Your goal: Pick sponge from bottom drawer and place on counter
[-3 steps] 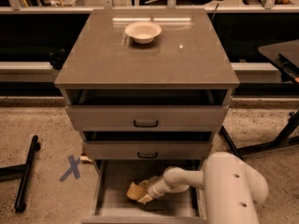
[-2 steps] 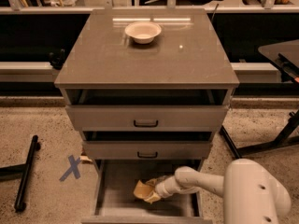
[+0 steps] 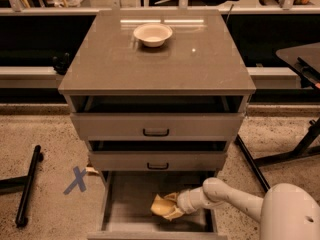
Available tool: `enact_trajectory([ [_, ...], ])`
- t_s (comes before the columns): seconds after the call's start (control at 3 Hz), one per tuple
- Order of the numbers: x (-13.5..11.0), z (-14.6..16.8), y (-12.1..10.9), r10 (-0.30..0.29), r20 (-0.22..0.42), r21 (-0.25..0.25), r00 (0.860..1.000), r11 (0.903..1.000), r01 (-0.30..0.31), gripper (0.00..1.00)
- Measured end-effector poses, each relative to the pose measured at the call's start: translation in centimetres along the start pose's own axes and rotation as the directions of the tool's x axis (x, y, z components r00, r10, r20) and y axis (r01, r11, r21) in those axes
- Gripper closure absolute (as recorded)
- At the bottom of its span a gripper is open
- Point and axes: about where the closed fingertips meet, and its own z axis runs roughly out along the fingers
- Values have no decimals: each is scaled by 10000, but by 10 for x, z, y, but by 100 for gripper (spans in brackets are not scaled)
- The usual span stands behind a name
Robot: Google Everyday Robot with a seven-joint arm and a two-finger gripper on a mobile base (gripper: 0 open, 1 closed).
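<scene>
Tan-yellow and curled at its edge, the soft sponge (image 3: pixel 161 207) is pinched in the white gripper (image 3: pixel 173 205), just above the floor of the pulled-out grey bottom drawer (image 3: pixel 125 204). The pale arm reaches in from the lower right, its forearm nearly level and pointing left. On the glossy grey-brown counter (image 3: pixel 200 59) stands a round cream bowl (image 3: pixel 153 34).

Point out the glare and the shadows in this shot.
Camera view: light glare streaks the counter behind the bowl, with a bright spot to its right; the gaps above both upper drawers are in deep shadow; the bottom drawer is dim, though the sponge and the gripper at it, inside that drawer, stand out pale.
</scene>
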Motion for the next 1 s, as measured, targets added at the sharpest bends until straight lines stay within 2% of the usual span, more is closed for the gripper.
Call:
enact_trajectory([
  [0.33,0,0,0,1,1,-4,10000,10000,-1,100],
  [0.67,-12,-31,6,-412,130,337,9991,9986,408,100],
  [1.0,-37,-85,20,-1286,350,915,9911,9879,1249,100],
])
